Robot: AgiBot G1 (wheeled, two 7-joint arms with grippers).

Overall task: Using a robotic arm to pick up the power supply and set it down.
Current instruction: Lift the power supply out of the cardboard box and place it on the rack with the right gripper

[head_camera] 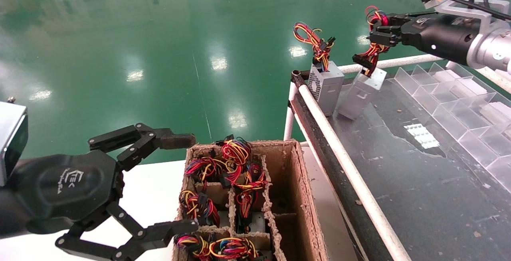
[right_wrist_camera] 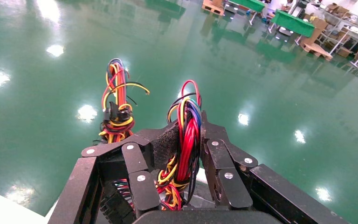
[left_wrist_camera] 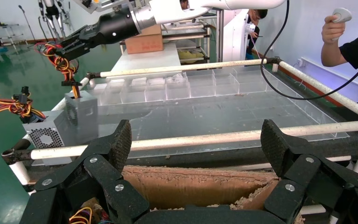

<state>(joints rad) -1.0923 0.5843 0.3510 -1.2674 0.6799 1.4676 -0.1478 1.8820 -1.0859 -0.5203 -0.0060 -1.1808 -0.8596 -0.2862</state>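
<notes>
The robotic arm [head_camera: 489, 49] on the right reaches over the dark table's far left corner. Its gripper [head_camera: 377, 29] is shut on the red, yellow and black wire bundle [right_wrist_camera: 186, 135] of a silver power supply [head_camera: 361, 93]. That box hangs tilted with its lower end at the table top. From the left wrist it appears as a grey box [left_wrist_camera: 81, 112] under the right gripper [left_wrist_camera: 67, 49]. A second power supply [head_camera: 325, 87] stands upright just beside it. My left gripper [head_camera: 181, 181] is open and holds nothing beside the cardboard box; its fingers [left_wrist_camera: 121, 144] are spread wide.
A divided cardboard box [head_camera: 305, 197] holds several more wired units. A white pipe rail [head_camera: 339, 153] edges the dark table [head_camera: 419, 181]. Clear plastic dividers [head_camera: 459, 101] line the table's right side. A person [left_wrist_camera: 354, 46] stands beyond the table.
</notes>
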